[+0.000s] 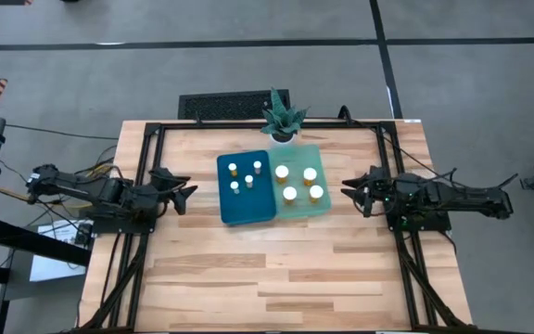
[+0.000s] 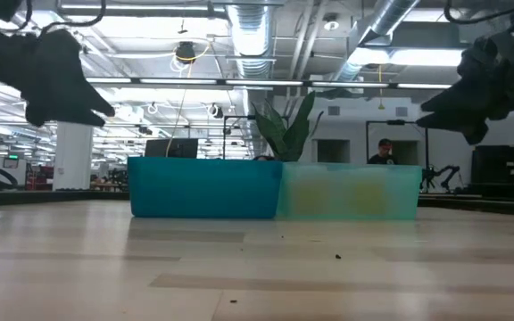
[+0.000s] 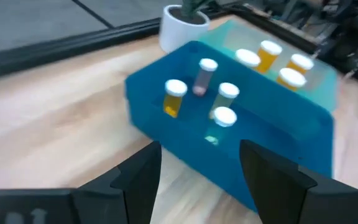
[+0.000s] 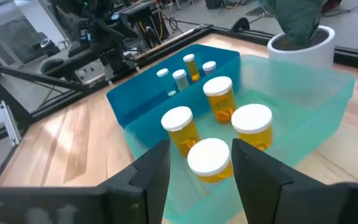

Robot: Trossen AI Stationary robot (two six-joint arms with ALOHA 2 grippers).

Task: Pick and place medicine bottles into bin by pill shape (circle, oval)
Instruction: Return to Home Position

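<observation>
The wooden table (image 1: 276, 278) fills the middle of the high view. The left arm (image 1: 100, 197) lies at middle left and the right arm (image 1: 443, 199) at middle right; the left jaws and the right jaws stand apart. At centre the blue bin (image 1: 248, 211) touches the green bin (image 1: 301, 210) on its right, with a potted plant (image 1: 283, 116) just above them. Four larger bottles (image 1: 290, 194) stand in the green bin, four small bottles (image 1: 248, 179) in the blue bin
</observation>
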